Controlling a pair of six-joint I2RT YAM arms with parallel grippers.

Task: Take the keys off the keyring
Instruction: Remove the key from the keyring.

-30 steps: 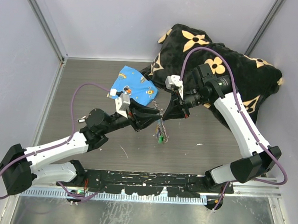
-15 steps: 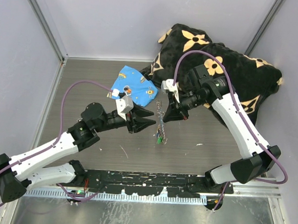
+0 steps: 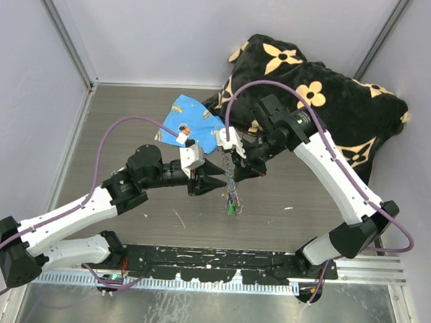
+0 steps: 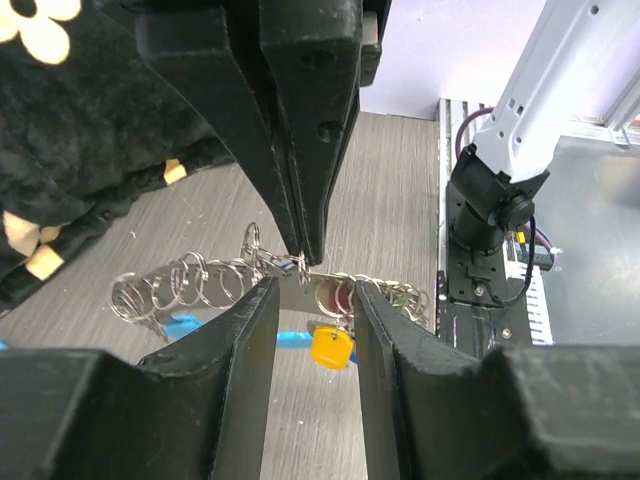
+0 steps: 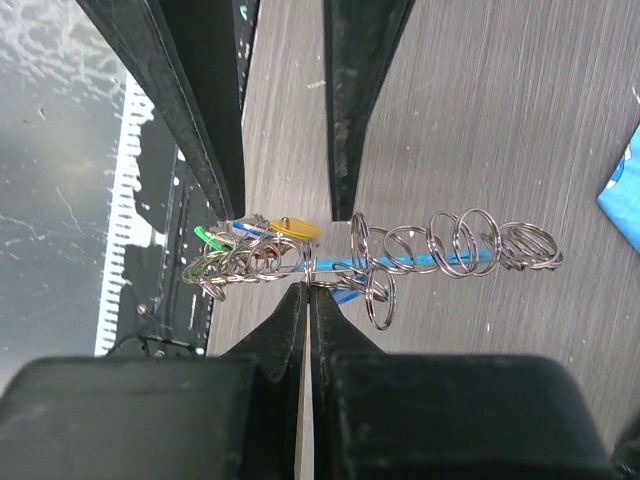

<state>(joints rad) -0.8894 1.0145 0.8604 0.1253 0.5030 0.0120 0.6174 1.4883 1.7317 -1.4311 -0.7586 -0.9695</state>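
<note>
Keyring [image 5: 440, 248] strung out as a chain of linked silvery rings over the grey table [image 3: 130, 128], between the two arms and just in front of the blue cloth [image 3: 192, 124]. Runs from beside the cloth toward the near edge in the overhead view. Held up well clear of the table. Short light-blue piece [image 5: 420, 262] set alongside the rings, partly behind them. Keys [image 5: 250, 255] bunched at the chain's near end, tangled among smaller rings, with green, yellow and red heads showing. From the left wrist, only the yellow head plain to see, just below the chain.

Right gripper [image 5: 308, 285] pressed fully together, tips pinching a ring about midway along the chain, close beside the bunch of keys. Comes in from the far side, in front of the black blanket [image 3: 313, 87] with cream flowers heaped in the far right corner.

Left gripper [image 4: 315, 290] spread apart, gripping nothing. Points at the right gripper from the opposite side, one finger to each side of the pinched spot, tips right at the chain. Touching the rings or just short of them: cannot tell.
</note>
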